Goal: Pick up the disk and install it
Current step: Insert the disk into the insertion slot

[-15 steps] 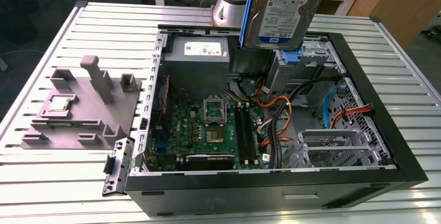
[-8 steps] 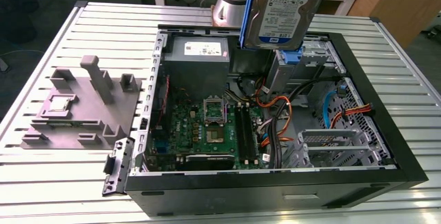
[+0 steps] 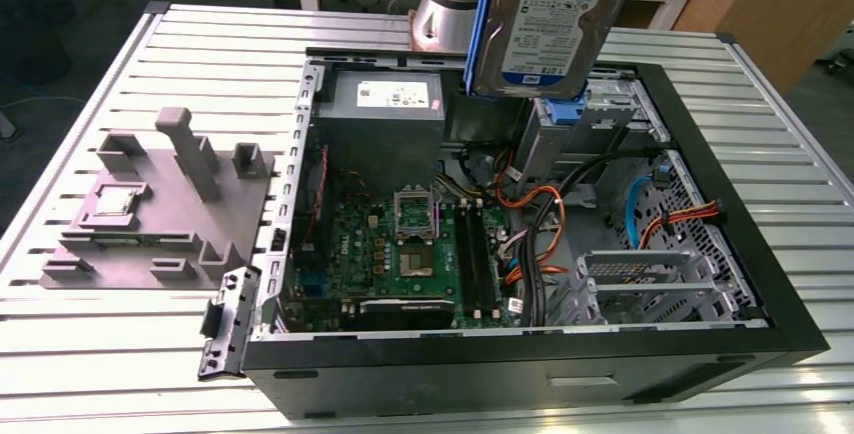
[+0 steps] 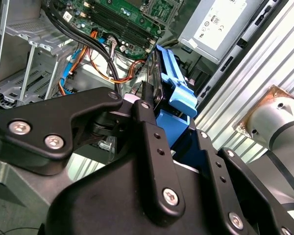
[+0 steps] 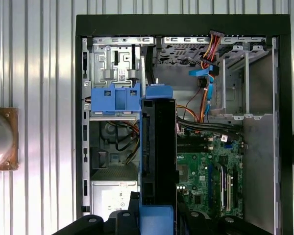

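Note:
The disk (image 3: 551, 24) hangs upright above the far side of the open computer case (image 3: 534, 352), its white-and-blue label facing the exterior camera and its blue carrier frame along the edges. In the first wrist view the disk (image 5: 159, 152) is seen edge-on, over the gap between the drive cage and the motherboard. My gripper (image 4: 169, 122) is shut on the disk (image 4: 169, 85), its black fingers (image 4: 146, 120) clamping the blue frame. In the first wrist view my gripper (image 5: 157, 218) grips the disk's near end.
Inside the case are a drive cage with a blue bracket (image 5: 115, 98), the power supply (image 3: 387, 99), the motherboard (image 3: 400, 244) and orange and blue cables (image 3: 541, 214). A grey fixture (image 3: 160, 204) holding a small chip (image 3: 118, 199) stands on the exterior view's left.

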`<action>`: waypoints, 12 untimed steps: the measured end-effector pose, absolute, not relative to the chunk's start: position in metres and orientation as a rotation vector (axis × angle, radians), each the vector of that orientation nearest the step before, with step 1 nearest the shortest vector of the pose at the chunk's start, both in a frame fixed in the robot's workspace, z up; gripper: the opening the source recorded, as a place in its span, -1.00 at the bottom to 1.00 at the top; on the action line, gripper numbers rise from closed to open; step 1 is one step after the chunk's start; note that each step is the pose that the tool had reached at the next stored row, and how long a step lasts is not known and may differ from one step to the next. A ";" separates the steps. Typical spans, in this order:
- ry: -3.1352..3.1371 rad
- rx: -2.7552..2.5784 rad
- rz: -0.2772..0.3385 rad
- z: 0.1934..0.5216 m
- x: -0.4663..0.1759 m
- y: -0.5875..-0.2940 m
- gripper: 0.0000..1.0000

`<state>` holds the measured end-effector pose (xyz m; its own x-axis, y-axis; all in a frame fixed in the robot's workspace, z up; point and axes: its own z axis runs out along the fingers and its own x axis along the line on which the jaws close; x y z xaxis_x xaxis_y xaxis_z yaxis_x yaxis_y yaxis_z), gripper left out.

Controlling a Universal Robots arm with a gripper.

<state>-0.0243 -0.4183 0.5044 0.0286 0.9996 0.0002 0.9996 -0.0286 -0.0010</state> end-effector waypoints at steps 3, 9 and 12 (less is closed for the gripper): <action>-2.189 -2.252 0.001 0.504 -0.024 -0.426 -0.26; -2.189 -2.252 0.001 0.503 -0.024 -0.444 -0.26; -2.189 -2.253 0.001 0.503 -0.024 -0.447 -0.26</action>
<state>-0.0244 -0.4466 0.5033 0.0288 0.9996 0.0004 0.9996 -0.0288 -0.0010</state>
